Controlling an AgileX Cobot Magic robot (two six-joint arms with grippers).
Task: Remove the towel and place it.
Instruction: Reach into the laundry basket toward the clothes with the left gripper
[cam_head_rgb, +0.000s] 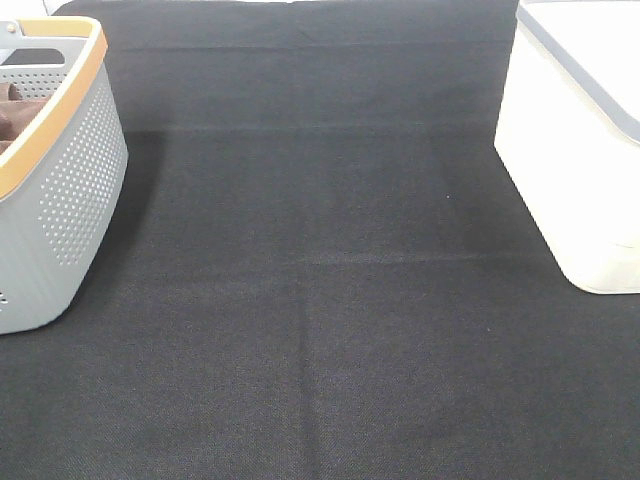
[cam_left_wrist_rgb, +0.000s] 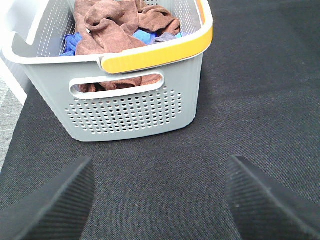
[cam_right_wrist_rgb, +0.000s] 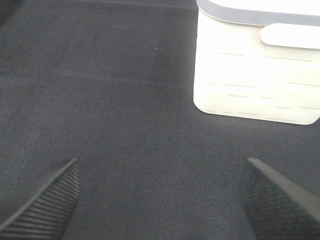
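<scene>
Because neither hand holds anything, the job looks to be at its very first step: reaching for the towel. The left hand (cam_left_wrist_rgb: 160, 192) hovers over the black bench (cam_head_rgb: 320, 300), just in front of the short end of the grey basket (cam_left_wrist_rgb: 135, 112). Its two fingers are spread wide apart with nothing between them. The right hand (cam_right_wrist_rgb: 161, 195) is far from the basket, across the bench, near a white box (cam_right_wrist_rgb: 250, 75). Its fingers are spread wide too, and it is empty.

The towel (cam_left_wrist_rgb: 107, 30) is inside the grey basket, on top of the pile, all scrunched up. More brown cloth (cam_left_wrist_rgb: 160, 20) lies just behind it, deeper in the basket, and it is hard to tell where one piece stops and the other starts. A blue cloth (cam_left_wrist_rgb: 72, 44) peeks out from under the towel. The white box seems to have its lid on, so what is in it cannot be seen.

Next, the left hand probably needs to go up over the basket's yellow rim (cam_left_wrist_rgb: 155, 56), come down on the top fold of the towel, and pinch only that cloth.
</scene>
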